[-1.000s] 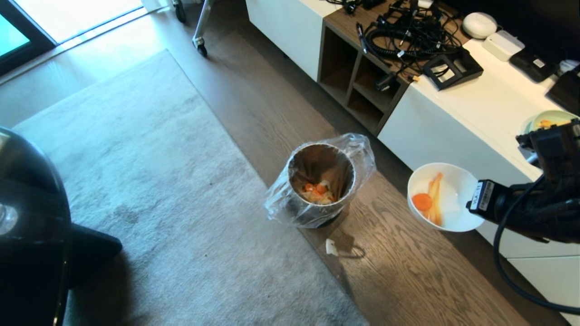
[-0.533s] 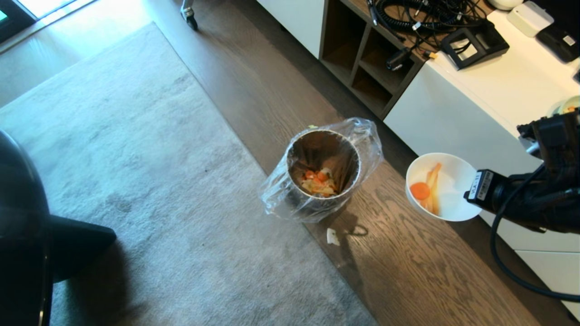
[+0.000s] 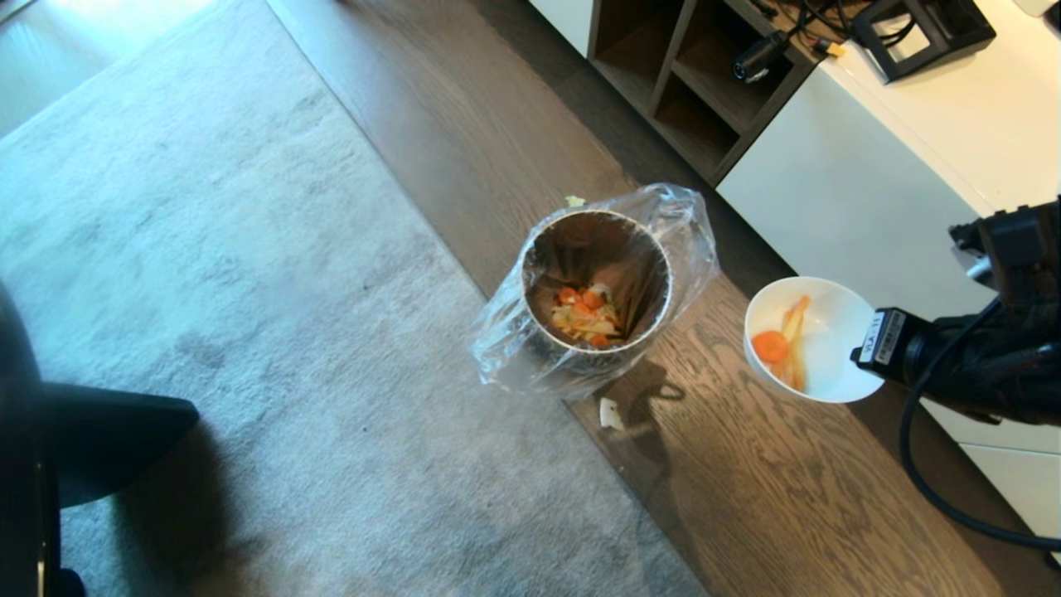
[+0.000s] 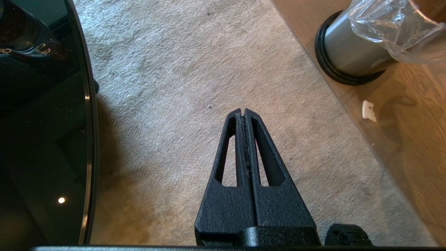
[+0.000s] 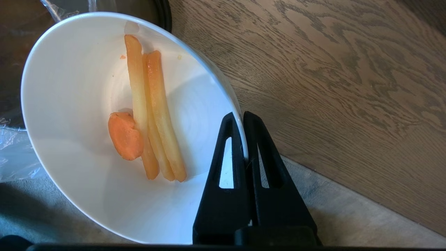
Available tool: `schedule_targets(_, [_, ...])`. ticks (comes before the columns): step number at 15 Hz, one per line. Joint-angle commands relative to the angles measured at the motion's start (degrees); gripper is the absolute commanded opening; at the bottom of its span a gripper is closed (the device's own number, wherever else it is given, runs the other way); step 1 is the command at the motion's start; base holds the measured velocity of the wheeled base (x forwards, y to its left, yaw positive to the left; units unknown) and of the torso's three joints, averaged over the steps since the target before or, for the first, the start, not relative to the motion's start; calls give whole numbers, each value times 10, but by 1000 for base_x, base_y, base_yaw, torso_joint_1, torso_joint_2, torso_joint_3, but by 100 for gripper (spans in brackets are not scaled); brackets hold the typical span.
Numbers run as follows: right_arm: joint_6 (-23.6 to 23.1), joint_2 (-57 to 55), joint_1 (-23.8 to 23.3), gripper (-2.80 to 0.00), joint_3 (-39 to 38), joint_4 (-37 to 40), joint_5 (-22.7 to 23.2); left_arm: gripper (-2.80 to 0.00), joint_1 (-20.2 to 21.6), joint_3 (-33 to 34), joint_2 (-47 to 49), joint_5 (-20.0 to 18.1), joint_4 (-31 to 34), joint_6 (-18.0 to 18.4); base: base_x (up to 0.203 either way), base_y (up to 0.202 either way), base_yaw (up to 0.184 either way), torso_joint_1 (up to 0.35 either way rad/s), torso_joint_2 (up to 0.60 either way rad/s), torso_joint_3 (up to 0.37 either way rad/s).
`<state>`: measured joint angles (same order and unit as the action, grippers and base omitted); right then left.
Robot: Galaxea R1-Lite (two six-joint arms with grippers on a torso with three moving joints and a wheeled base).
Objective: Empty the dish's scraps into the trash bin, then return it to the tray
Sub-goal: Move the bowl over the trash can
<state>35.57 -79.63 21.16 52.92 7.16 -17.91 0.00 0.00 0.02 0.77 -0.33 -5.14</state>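
With the bowl (image 5: 87,115) rim pinched between the right fingers (image 5: 244,120), it is best carried over the bin (image 3: 597,282) before being tipped, so the scraps (image 5: 150,111) fall inside.

Bright daylight; sharp floor shadows

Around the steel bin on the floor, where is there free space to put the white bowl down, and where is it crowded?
Free: the grey rug on the robot's left of the trash bin, and the wood floor between the bin and the white cabinet. A small white scrap lies near the bin. Crowded: the cabinet top with its black stand and cables.
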Motion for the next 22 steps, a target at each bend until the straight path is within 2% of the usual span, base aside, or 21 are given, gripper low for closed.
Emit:
schedule_targets(1, [1,5,0,-280,3,1,-2,-280,0,0,0,0,0,0,0,0,0,2,4,-52])
schedule_targets(3, [-12,2,-1,-280,25,2,-2,-280,0,0,0,0,0,0,0,0,0,0,0,0])
schedule_targets(9, [-105,-70,3,-280,153,2,0,-280,0,0,0,0,0,0,0,0,0,0,0,0])
schedule_targets(11, [-116,-100,24,-280,211,5,-1,-280,0,0,0,0,0,0,0,0,0,0,0,0])
schedule_targets(14, [-135,-138,86,-280,275,7,-3,-280,0,0,0,0,0,-1,0,0,0,0,0,0])
schedule_targets(19, [-153,-158,168,-280,299,2,-9,-280,0,0,0,0,0,0,0,0,0,0,0,0])
schedule_targets(22, [-154,-175,175,-280,298,-4,-37,-280,0,0,0,0,0,0,0,0,0,0,0,0])
